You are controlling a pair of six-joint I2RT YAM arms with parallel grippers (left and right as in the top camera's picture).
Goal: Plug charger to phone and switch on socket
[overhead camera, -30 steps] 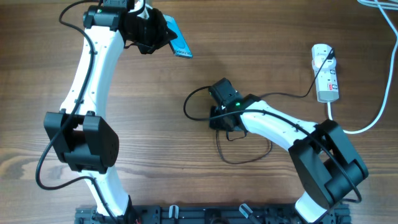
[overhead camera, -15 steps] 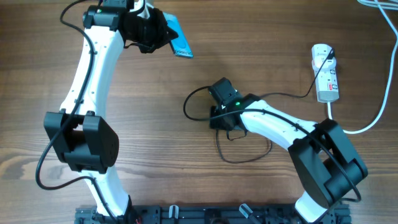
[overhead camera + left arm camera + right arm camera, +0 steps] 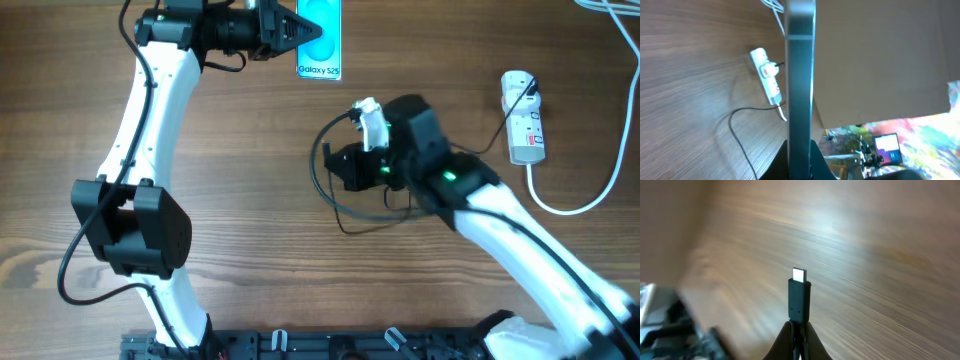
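My left gripper (image 3: 290, 30) is shut on the phone (image 3: 320, 42) and holds it at the table's far edge, its cyan screen with the "Galaxy S25" band facing up. In the left wrist view the phone (image 3: 800, 75) shows edge-on between the fingers. My right gripper (image 3: 340, 165) is at mid-table, shut on the charger just behind its tip. The charger's plug tip (image 3: 799, 297) points away from the fingers above the wood. The thin black cable (image 3: 330, 200) loops under the arm. The socket (image 3: 522, 118) lies at the right and also shows in the left wrist view (image 3: 767, 75).
A black plug (image 3: 527, 95) sits in the socket. A thicker white cable (image 3: 600, 190) curves off the socket toward the right edge. The right arm (image 3: 500, 220) crosses the lower right of the wooden table (image 3: 230, 200).
The left gripper has turned and carried the phone to the right, so it now lies straight. The right gripper has risen off the table and shifted up and slightly left with the charger tip.
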